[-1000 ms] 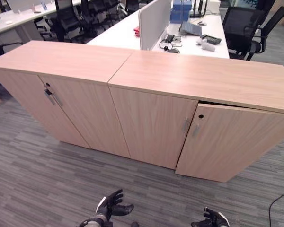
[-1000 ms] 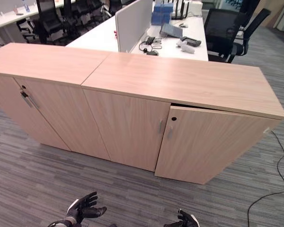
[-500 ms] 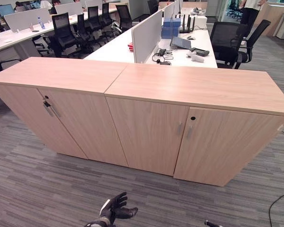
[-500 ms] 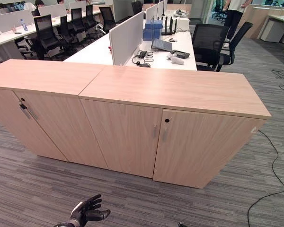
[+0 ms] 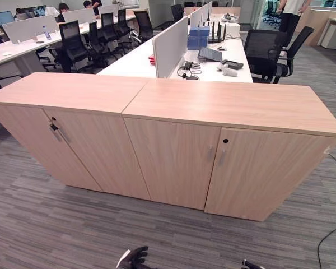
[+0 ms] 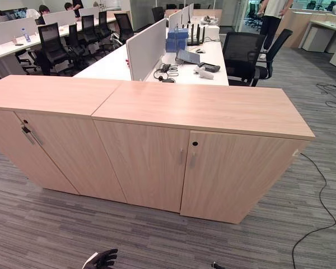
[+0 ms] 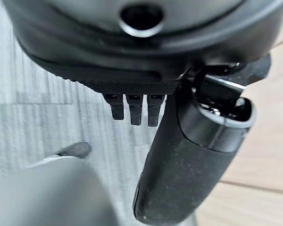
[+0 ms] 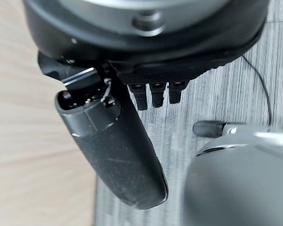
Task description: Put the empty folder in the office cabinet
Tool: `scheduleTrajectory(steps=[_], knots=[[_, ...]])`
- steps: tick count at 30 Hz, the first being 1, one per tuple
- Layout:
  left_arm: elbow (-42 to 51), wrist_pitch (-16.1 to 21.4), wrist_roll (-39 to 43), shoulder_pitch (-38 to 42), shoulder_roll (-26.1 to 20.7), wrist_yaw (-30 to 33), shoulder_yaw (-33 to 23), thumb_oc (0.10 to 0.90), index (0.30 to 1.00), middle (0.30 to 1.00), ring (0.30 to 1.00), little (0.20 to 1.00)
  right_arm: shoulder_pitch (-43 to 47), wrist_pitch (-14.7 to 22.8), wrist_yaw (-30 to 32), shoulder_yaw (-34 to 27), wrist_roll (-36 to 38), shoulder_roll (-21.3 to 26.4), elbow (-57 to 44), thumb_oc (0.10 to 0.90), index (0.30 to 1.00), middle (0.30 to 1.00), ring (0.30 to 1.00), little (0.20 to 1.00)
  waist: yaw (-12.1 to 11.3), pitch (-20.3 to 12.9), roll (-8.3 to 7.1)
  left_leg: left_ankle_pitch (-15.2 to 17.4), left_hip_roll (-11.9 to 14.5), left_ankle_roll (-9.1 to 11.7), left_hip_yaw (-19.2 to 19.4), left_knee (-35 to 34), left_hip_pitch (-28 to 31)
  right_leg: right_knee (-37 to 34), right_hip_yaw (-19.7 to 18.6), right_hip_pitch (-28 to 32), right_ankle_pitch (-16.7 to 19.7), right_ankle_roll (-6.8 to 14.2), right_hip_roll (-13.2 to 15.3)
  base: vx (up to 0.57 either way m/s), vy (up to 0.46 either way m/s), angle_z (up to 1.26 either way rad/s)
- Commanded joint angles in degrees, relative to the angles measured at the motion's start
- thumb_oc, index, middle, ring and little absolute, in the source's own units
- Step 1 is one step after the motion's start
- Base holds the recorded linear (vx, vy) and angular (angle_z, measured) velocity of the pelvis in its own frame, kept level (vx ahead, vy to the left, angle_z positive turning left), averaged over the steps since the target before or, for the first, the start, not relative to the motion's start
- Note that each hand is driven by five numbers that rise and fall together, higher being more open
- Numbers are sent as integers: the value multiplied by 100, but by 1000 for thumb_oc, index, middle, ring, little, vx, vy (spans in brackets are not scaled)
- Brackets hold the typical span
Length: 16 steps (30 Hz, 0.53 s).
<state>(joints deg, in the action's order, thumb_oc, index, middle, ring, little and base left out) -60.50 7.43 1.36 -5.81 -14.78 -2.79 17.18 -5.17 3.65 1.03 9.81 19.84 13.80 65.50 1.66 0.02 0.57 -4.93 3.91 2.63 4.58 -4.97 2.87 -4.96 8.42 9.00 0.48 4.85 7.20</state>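
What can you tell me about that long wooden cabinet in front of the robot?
The long, low light-wood office cabinet looks like pale laminate and is made of two units set end to end, with a seam in the flat top. Its front has four doors, all shut, with slim metal handles and small dark keyholes where each pair meets. It stands upright on grey striped carpet, backing onto a white desk. Nothing lies on top.

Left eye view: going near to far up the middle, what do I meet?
Left hand → grey carpet → closed cabinet doors → cabinet top → white desk with divider panel → office chairs.
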Motion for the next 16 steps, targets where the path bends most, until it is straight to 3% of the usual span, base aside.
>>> scheduleTrajectory(steps=[1,10,16], knots=[[-68,266,-279,712,-85,177,-26,800,900,900,900,900,714,371,-34,-326,498,94,69,800,900,900,900,900,-118,211,37,819,-13,117,317,-3,610,32,-307,-171,-25,522,320,0,0,0],[-132,243,-258,729,-151,235,4,800,900,900,900,900,891,507,-41,-335,1011,128,-544,800,900,900,900,900,-163,164,-8,839,3,139,375,-3,655,12,-339,-167,6,536,322,10,3,-5],[-77,238,-166,746,-149,242,-59,800,900,900,900,900,880,483,-36,-240,856,134,-510,800,900,900,900,900,-192,147,-33,841,19,150,348,-3,662,3,-308,-132,-5,529,312,0,0,0]])
